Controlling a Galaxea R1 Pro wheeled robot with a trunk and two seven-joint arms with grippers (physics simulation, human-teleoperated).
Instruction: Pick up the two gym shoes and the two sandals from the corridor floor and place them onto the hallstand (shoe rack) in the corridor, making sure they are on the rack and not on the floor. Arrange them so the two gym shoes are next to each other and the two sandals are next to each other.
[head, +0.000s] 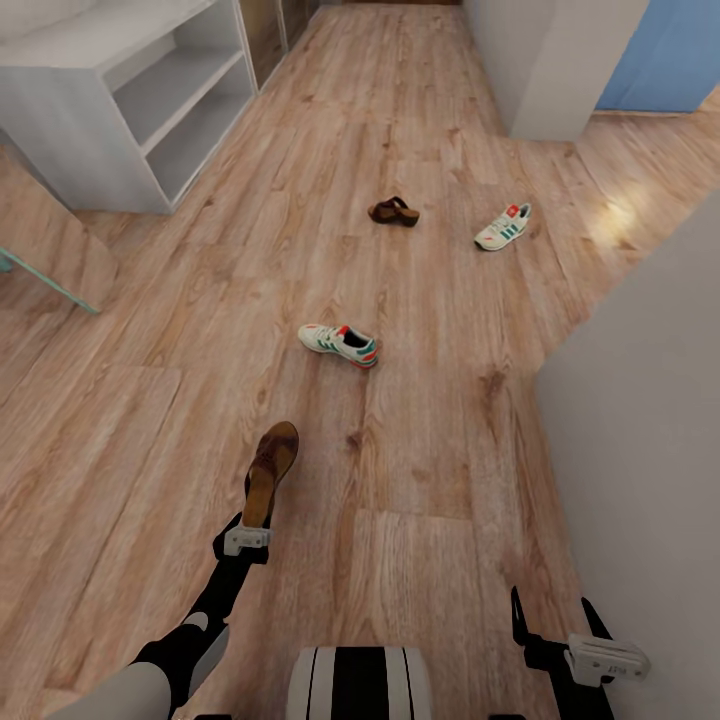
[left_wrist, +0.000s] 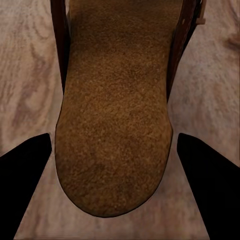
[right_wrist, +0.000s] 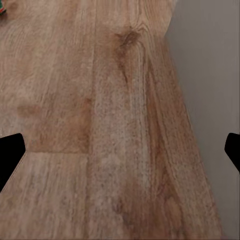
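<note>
One sandal (head: 270, 472) was found at the left gripper (head: 247, 535), its heel end between two spread fingers (left_wrist: 25, 165); whether it was clamped could not be told. The right gripper (head: 560, 625) was held wide over bare corridor floor (head: 420, 560). Further out, a gym shoe (head: 339, 343), the second sandal (head: 393, 211) and the other gym shoe (head: 503, 227) were lying well apart on the floor. The hallstand (head: 120, 90) was standing at the far left. A heel-only hold was judged liable to slip in transit.
</note>
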